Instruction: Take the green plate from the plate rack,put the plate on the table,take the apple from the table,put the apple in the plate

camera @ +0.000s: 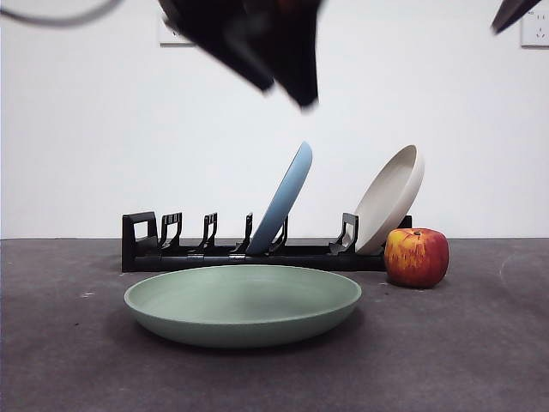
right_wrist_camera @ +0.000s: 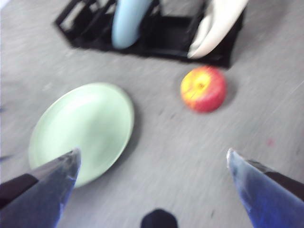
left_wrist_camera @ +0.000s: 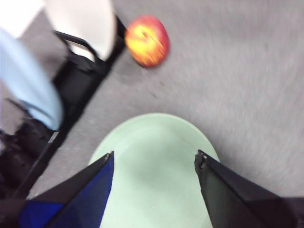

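Note:
The green plate (camera: pixel 243 305) lies flat on the table (camera: pixel 69 360) in front of the plate rack (camera: pixel 214 255). The apple (camera: pixel 417 257) stands on the table at the rack's right end, apart from the plate. My left gripper (camera: pixel 292 77) hangs high above the green plate; in the left wrist view it (left_wrist_camera: pixel 155 154) is open and empty over the plate (left_wrist_camera: pixel 156 185), with the apple (left_wrist_camera: pixel 148 40) beyond. My right gripper (right_wrist_camera: pixel 153 152) is open and empty, high over the table, with the plate (right_wrist_camera: pixel 83 130) and the apple (right_wrist_camera: pixel 203 89) below; in the front view only its tip (camera: pixel 515 13) shows.
A light blue plate (camera: pixel 283 202) and a beige plate (camera: pixel 390 199) lean upright in the rack. The rack (right_wrist_camera: pixel 161 35) stands behind the plate and the apple. A white wall is at the back.

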Controlling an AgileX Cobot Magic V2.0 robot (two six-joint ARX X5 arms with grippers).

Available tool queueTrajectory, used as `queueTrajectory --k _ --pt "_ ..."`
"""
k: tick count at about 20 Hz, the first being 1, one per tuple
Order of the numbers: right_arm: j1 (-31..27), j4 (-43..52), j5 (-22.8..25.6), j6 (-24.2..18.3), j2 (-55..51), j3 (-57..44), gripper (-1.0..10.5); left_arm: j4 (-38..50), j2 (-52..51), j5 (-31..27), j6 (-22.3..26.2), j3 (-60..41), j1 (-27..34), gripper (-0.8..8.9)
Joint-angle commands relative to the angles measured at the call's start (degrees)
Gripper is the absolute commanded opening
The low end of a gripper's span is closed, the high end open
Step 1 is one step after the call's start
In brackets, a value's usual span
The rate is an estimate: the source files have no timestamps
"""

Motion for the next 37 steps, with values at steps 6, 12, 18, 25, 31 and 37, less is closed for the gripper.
queueTrajectory --k 6,12,18,25,31,37 --pt "4.46 19.08 6.73 1.38 19.87 0.09 6.9 -6.51 -11.37 0.22 -8.41 1.81 -0.17 2.92" --pt "8.72 34.95 14.12 1.33 35.45 0.09 7.0 -11.10 -13.03 0.13 -10.36 1.81 -0.17 2.92" --pt "8.81 43.87 16.00 1.33 45.35 0.09 7.0 -11.69 -13.03 0.15 -10.56 1.81 -0.17 2.92" --pt "8.81 47.15 16.74 1.53 50.38 0.09 6.9 -11.89 -13.03 -0.11 -10.56 1.81 -0.17 2.91" --pt "8.74 47.47 18.03 2.38 50.49 0.09 2.8 -11.89 -13.03 -0.22 -10.56 1.81 -0.17 2.91" --pt "8.74 47.36 17.86 2.43 50.47 0.09 -0.2 -11.93 -13.03 -0.22 -10.56 1.81 -0.17 2.91"
